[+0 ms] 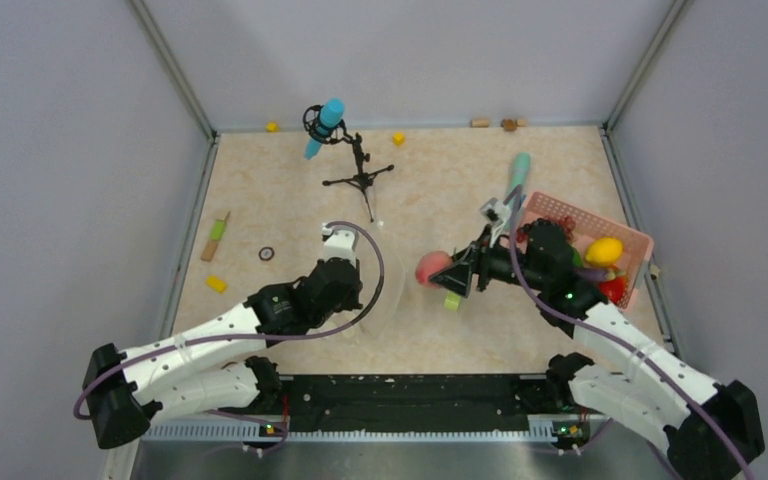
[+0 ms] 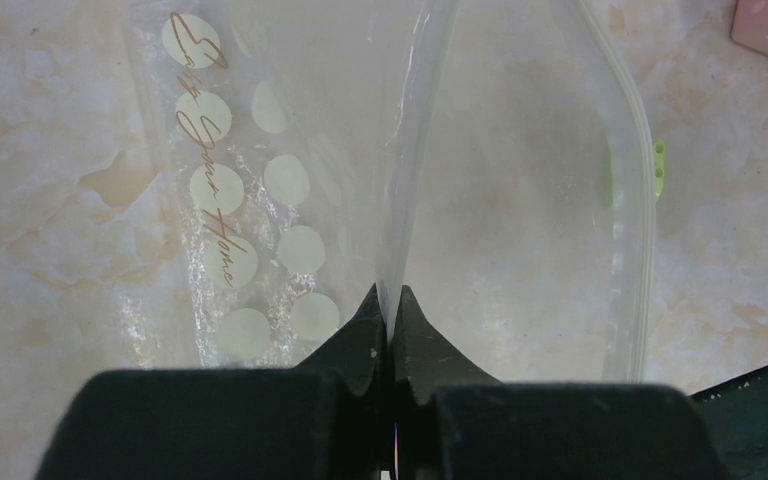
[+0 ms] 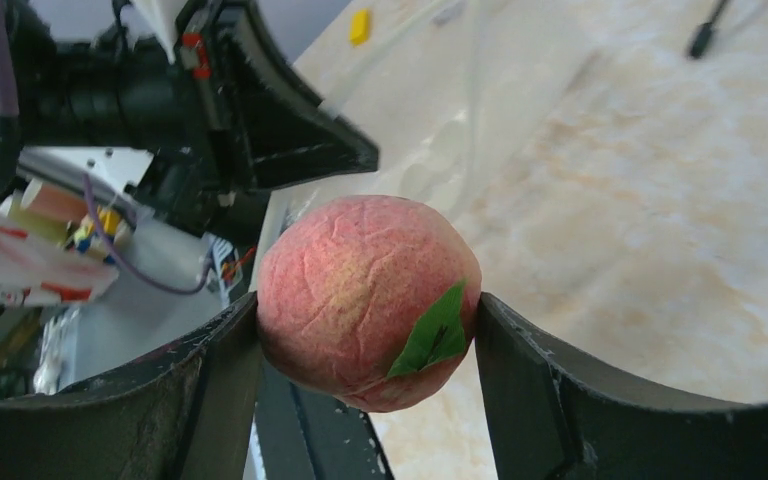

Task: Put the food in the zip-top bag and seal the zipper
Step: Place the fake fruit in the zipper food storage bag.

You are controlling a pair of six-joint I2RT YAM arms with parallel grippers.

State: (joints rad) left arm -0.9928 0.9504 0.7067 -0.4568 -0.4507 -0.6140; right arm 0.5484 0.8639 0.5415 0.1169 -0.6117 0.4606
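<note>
The peach (image 3: 365, 300) (likely light, slick) pinched between right jaws; left jaws pressed together on flimsy bag (image 2: 260, 230) lip.

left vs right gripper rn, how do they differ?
Left gripper is shut, its jaws pressed together on a thin edge of the bag. Right gripper stands wide, its jaws closed around the peach. Left holds flat clear film, while right holds a round pink fruit. Shared: both grip something.
</note>
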